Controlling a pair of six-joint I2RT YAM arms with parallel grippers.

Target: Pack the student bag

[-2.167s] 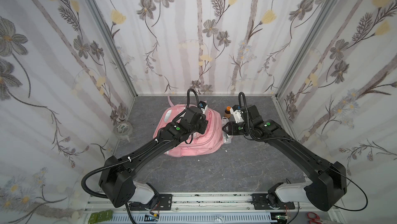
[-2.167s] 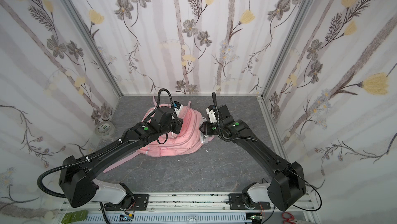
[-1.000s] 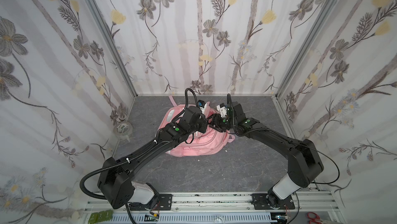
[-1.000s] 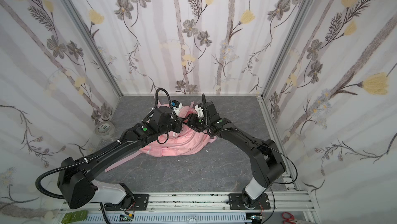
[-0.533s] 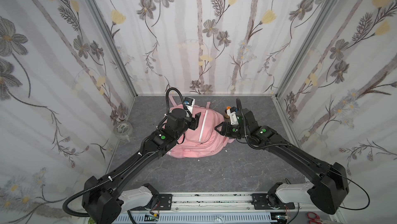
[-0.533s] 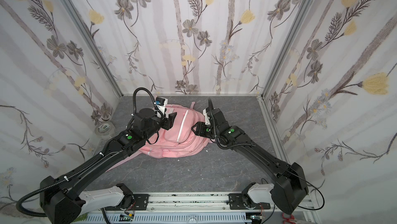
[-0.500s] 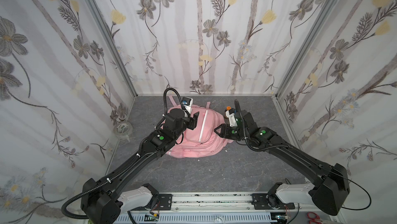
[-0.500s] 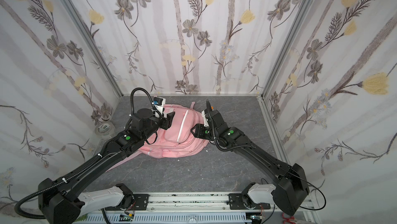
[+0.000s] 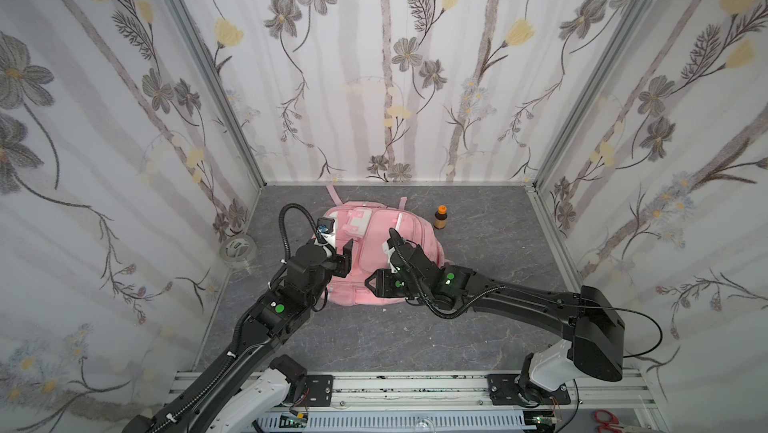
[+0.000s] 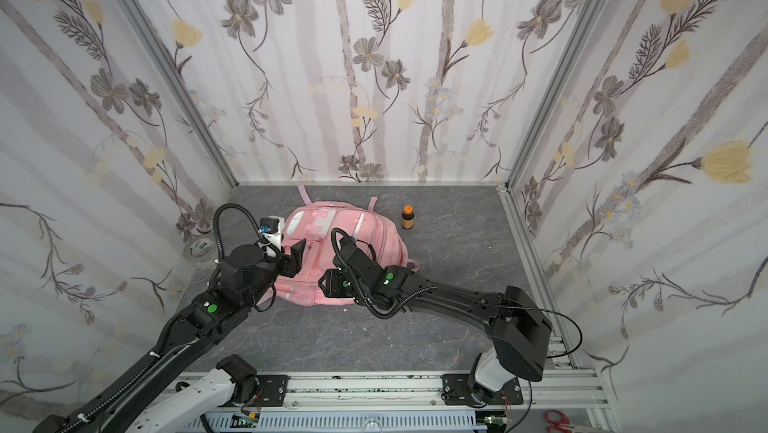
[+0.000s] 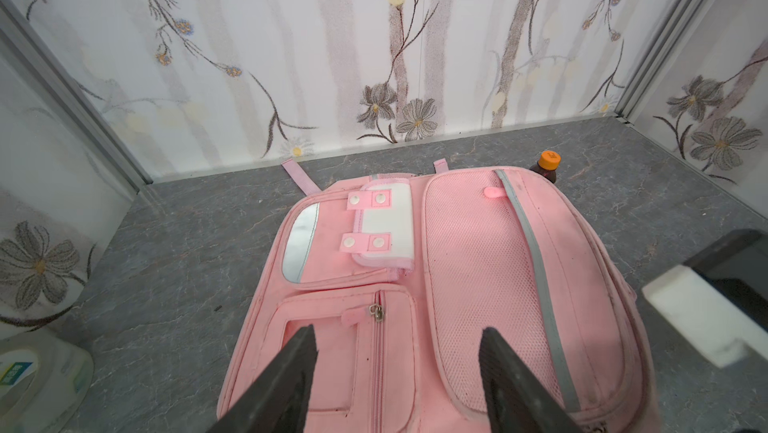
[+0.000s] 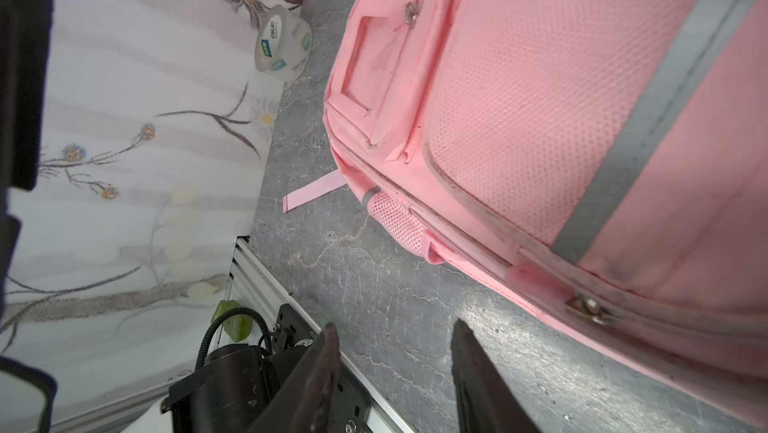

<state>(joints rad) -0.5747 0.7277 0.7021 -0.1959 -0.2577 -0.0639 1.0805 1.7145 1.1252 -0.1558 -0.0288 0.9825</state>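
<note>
student bag [image 11: 478,264]: soft pink cloth, matt; open-weave mesh on the large front panel; grey reflective strips; small shiny metal zip pulls; one smooth white patch with press studs.
table [image 11: 187,285]: grey, stone-like veining, matt.
bottle [image 11: 545,175]: dark brown body; smooth orange cap.
tape roll [image 12: 282,46]: clear, glossy film.
walls [image 9: 374,56]: flower print, matt, faintly grainy.
corner post [image 9: 203,65]: pale brushed metal.
left tool [image 11: 399,329], right tool [image 12: 394,324]: matt black, plastic-looking.

Small brown bottle with orange cap [image 9: 441,217] upright near the back wall, clear plastic tape roll [image 9: 237,249] against the left-hand wall, grey marbled tabletop [image 9: 415,339], floral-papered walls [image 9: 386,77]
</note>
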